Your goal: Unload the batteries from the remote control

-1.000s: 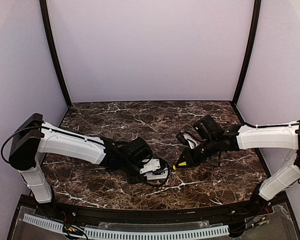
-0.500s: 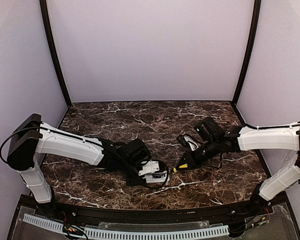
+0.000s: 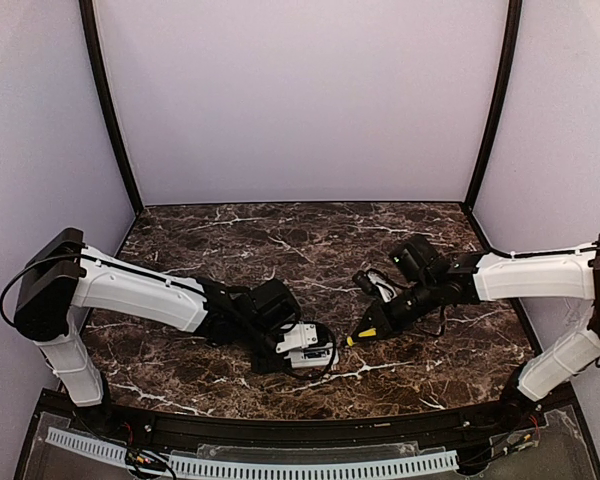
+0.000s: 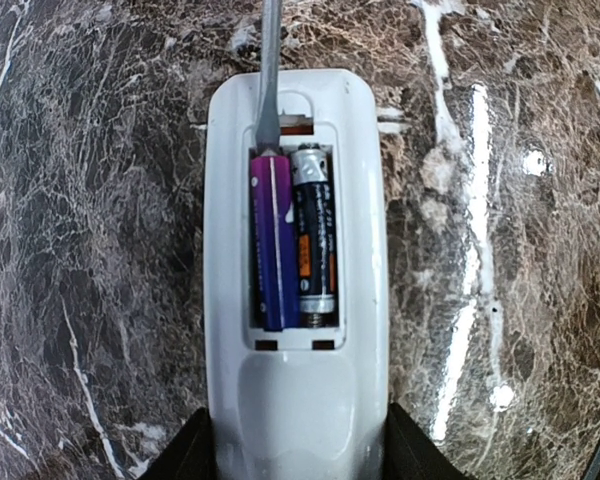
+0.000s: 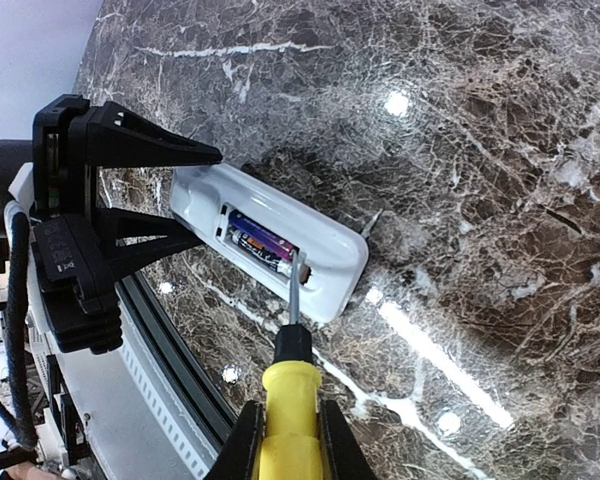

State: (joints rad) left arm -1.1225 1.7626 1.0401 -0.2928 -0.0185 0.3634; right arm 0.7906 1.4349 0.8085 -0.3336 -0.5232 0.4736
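Note:
The white remote control (image 4: pixel 295 330) lies compartment-up on the marble. My left gripper (image 4: pixel 298 452) is shut on its near end, one finger at each side. In the open compartment lie two batteries side by side: a purple one (image 4: pixel 271 245) and a dark one with an orange band (image 4: pixel 316 235). My right gripper (image 5: pixel 288 432) is shut on the yellow handle of a screwdriver (image 5: pixel 288 400). Its blade (image 4: pixel 270 70) reaches into the compartment, tip at the far end of the purple battery (image 5: pixel 270 243). In the top view the remote (image 3: pixel 316 353) sits between both grippers.
The black front rail of the table (image 3: pixel 300 425) runs just near of the remote. The left gripper's black body (image 5: pixel 90 220) fills the left of the right wrist view. Purple walls and black corner posts (image 3: pixel 110 110) close the table's back and sides.
The left gripper with the remote has shifted slightly toward the table's front edge. The right gripper and screwdriver followed, tip coming down to the compartment.

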